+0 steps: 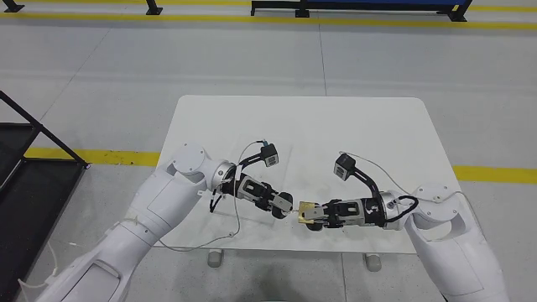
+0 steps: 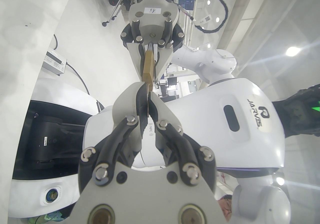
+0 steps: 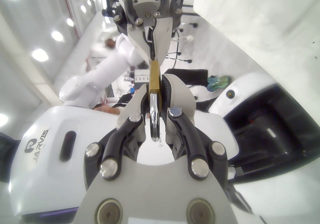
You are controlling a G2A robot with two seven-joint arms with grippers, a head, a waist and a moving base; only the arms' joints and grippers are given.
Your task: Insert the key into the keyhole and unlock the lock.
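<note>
The lock (image 3: 155, 77) is above the desk's (image 1: 252, 117) near edge, clamped at its shackle end in my right gripper (image 3: 153, 93). My left gripper (image 2: 148, 93), pinched on the key (barely showing between the pads), is just short of the lock's base. I judge that insertion is in hand; next, a straight push, then a twist.
</note>
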